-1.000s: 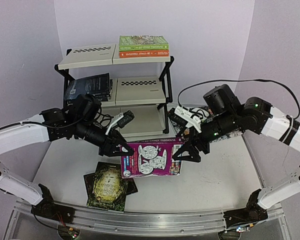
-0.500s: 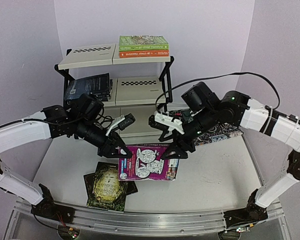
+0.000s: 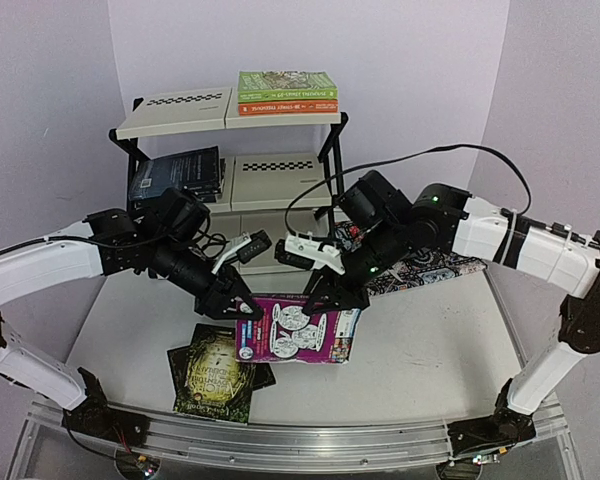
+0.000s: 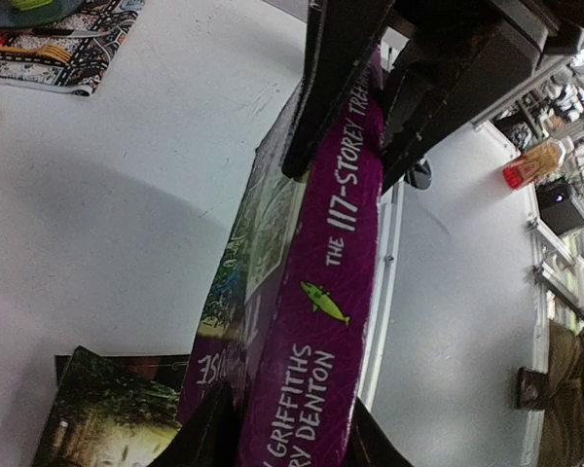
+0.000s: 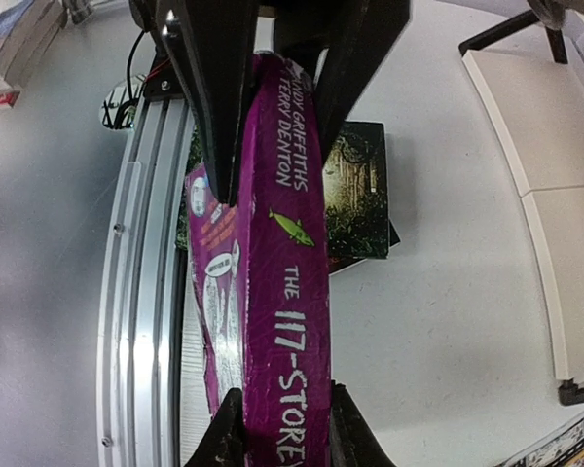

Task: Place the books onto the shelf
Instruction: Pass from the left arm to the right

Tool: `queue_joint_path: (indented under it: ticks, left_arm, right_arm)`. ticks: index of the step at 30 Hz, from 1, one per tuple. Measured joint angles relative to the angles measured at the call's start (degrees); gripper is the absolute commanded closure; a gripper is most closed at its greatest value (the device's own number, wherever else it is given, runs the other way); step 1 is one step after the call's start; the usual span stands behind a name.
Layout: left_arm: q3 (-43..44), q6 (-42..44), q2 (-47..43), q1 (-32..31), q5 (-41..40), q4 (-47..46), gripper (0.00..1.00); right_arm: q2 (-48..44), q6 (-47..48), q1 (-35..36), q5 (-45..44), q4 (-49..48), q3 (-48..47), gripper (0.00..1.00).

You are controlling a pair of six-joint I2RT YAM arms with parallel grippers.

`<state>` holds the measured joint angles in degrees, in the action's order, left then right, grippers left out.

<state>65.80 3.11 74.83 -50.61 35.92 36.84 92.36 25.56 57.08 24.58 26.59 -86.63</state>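
A purple book (image 3: 298, 332) hangs spine-up just above the table, gripped at both ends. My left gripper (image 3: 243, 300) is shut on its left end and my right gripper (image 3: 331, 296) is shut on its right end. In the left wrist view the purple spine (image 4: 323, 311) runs from my left gripper (image 4: 294, 443) up to the right gripper's fingers (image 4: 336, 88). The right wrist view shows the book (image 5: 287, 292) clamped in my right gripper (image 5: 284, 428). The shelf (image 3: 180, 113) stands behind, with green and orange books (image 3: 286, 92) on top and a dark blue book (image 3: 178, 173) on the middle tier.
A dark green-gold book (image 3: 215, 372) lies flat on the table below the left arm. A patterned mat (image 3: 435, 265) lies under the right arm. An aluminium rail (image 3: 280, 445) runs along the near table edge.
My right gripper has swung left to the purple book and shut on its right end. The left gripper has kept its hold, and the book has shifted slightly left.
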Motion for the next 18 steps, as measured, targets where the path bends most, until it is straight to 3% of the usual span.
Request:
queue_joint_path:
  ticks: [4,7,9,16,18]
  left_arm:
    - [0.1,-0.3,0.6,0.0,-1.6,-1.9,0.22]
    - [0.0,-0.2,0.6,-0.2,-3.7,-4.7,0.12]
    - [-1.0,0.0,0.2,-0.4,-5.4,-7.8,0.11]
    - [-8.6,-0.1,-2.0,-0.5,-12.9,-14.4,0.12]
    - [-10.1,-0.5,-2.0,-0.5,-15.4,-16.1,0.13]
  right_arm:
    - [1.0,0.3,0.4,-0.5,0.6,0.0,1.00]
    - [1.2,0.5,0.6,-1.5,1.2,0.8,0.97]
    - [1.2,0.9,0.8,-3.0,1.2,1.8,0.90]
    - [0.3,1.5,0.9,-10.0,1.6,10.4,0.94]
    - [0.3,0.5,0.8,-12.3,1.6,12.4,0.89]
